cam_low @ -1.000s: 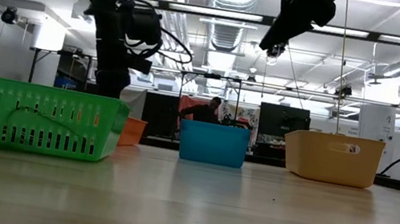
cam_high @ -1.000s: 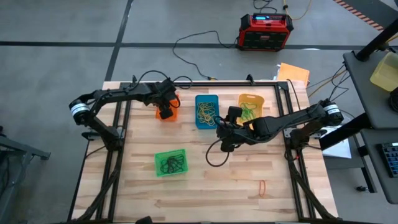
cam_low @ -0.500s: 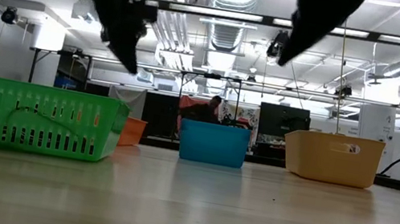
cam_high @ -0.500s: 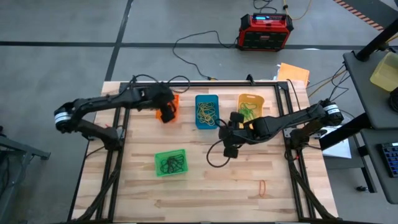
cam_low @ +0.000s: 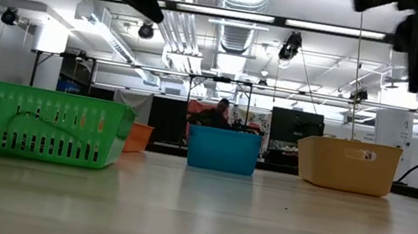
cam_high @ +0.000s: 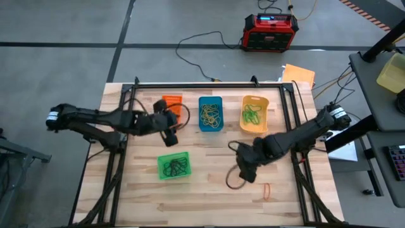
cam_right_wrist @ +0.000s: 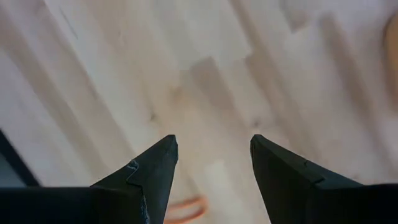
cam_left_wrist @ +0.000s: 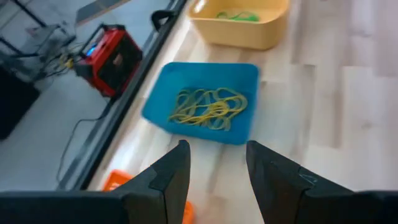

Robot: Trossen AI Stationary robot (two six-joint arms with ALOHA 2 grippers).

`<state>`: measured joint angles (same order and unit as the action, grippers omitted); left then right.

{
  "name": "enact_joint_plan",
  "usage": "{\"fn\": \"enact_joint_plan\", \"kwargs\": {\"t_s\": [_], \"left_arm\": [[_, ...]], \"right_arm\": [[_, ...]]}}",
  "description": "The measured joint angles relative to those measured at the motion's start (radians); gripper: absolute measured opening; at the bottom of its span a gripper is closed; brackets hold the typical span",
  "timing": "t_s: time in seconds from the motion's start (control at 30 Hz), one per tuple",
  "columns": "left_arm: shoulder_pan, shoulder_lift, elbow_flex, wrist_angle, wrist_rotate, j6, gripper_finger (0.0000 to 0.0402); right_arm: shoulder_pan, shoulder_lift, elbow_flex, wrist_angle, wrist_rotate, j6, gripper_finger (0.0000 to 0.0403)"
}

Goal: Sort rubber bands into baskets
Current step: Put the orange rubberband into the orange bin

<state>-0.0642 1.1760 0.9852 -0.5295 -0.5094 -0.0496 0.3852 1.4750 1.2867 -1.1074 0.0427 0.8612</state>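
Note:
Four baskets stand on the wooden table: orange (cam_high: 171, 103), blue (cam_high: 211, 114) with yellow rubber bands (cam_left_wrist: 208, 109), yellow-orange (cam_high: 254, 114) with green bands (cam_left_wrist: 236, 15), and bright green (cam_high: 173, 165) with dark bands. One orange band (cam_high: 266, 189) lies flat on the table near the right front; it also shows in the right wrist view (cam_right_wrist: 186, 208). My left gripper (cam_high: 169, 136) is open and empty between the orange and green baskets. My right gripper (cam_high: 248, 172) is open and empty above the table, just left of the loose orange band.
A red-and-black box (cam_high: 271, 31) with black cables sits on the floor beyond the far edge. A black cable loop (cam_high: 235, 180) hangs by my right gripper. Bare wood lies between the green basket and the right arm. A person (cam_low: 214, 114) shows far behind the table.
My left gripper has drawn back from over the orange basket toward the near edge and risen. My right gripper has gone from beside the blue basket toward the near right, toward the loose orange band. The baskets have stayed in place.

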Motion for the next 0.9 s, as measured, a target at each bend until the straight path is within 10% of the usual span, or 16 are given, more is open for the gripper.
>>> {"fn": "enact_joint_plan", "kwargs": {"t_s": [0.5,0.9], "left_arm": [[-0.248,0.002,0.0,0.024,-0.14,-0.093,0.0142],[-0.343,0.04,0.0,0.029,-0.147,-0.109,0.0142]], "right_arm": [[0.305,0.0,-0.173,0.043,-0.066,0.776,0.0199],[0.384,0.0,-0.36,0.279,-0.099,0.999,0.0199]]}}
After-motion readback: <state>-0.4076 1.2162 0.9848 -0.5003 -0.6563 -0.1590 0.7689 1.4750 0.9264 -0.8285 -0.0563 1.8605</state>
